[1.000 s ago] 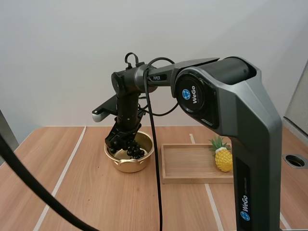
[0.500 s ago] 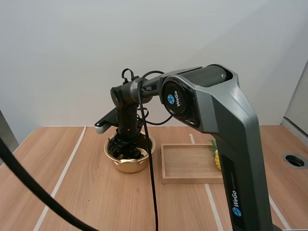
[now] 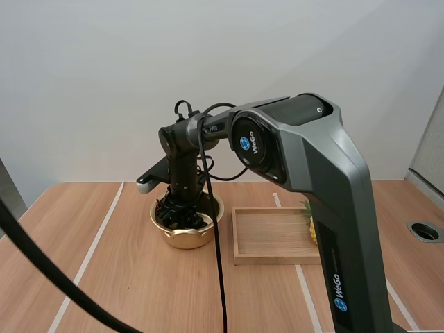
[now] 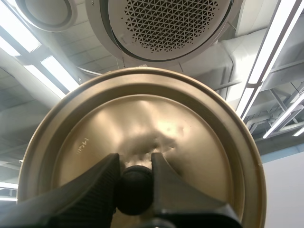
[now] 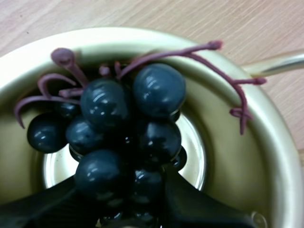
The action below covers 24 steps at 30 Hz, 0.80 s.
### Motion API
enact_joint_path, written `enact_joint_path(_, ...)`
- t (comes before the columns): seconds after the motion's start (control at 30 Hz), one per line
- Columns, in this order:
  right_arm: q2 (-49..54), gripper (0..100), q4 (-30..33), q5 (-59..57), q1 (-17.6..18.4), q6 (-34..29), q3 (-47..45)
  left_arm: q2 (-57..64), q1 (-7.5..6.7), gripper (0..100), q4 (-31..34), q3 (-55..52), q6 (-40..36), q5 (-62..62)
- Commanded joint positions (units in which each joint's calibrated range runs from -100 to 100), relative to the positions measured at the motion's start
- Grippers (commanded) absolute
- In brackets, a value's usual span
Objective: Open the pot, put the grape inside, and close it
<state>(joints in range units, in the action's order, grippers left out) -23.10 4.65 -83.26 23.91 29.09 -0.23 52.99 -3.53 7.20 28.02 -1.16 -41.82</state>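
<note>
Light wood planks make up the table [image 3: 104,263], with pale seams running front to back; a plain white wall is seen behind it. A gold pot [image 3: 186,237] is set on the table, left of a wooden tray [image 3: 274,239] and just beside it. A toy pineapple [image 3: 310,225] is partly hidden behind the right arm at the tray's far side.

The right gripper [image 3: 184,210] is lowered into the open pot. In the right wrist view its fingers [image 5: 199,204] are spread around a bunch of dark grapes [image 5: 123,128] and clamped on it, with the bunch held inside the pot's rim [image 5: 266,156] and purple stems spread above the berries.

The left gripper [image 4: 135,162] is closed on the black knob [image 4: 135,190] of the gold lid [image 4: 190,123], which is held up off the pot.
</note>
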Motion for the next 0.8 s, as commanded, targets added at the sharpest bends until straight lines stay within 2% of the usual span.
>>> enact_joint_path(0.0, -1.22, 0, 0.82, -3.21, -0.10, -1.51, -0.56, -0.10, 0.02, 0, 0.71, 0.15, -0.14, -0.13)
enact_joint_path(0.13, -1.22, 0, 2.19, -3.21, -0.10, -2.71, -0.56, -0.10, 0.02, 0, 0.71, 0.15, 0.19, -0.11)
enact_joint_path(0.17, -1.22, 8, 2.71, -3.21, -0.10, -2.80, -0.56, -0.10, 0.02, 0, 0.71, 0.15, 0.19, -0.11)
enact_joint_path(0.23, -1.22, 32, 3.65, -3.21, -0.10, -2.89, -0.56, -0.10, 0.02, 0, 0.71, 0.15, 0.19, -0.11)
enact_joint_path(0.37, -1.22, 97, 4.09, -3.87, -0.10, -3.00, -0.56, -0.10, 0.02, 0, 0.71, 0.15, 0.19, -0.11)
enact_joint_path(0.4, -1.22, 100, 4.09, -3.87, -0.10, -3.00, -0.56, -0.10, 0.02, 0, 0.71, 0.15, 0.18, -0.39)
enact_joint_path(0.77, -0.85, 100, 4.22, -7.22, -0.10, -3.00, -0.56, -0.10, 0.02, 0, 0.71, 0.15, 1.10, -2.02)
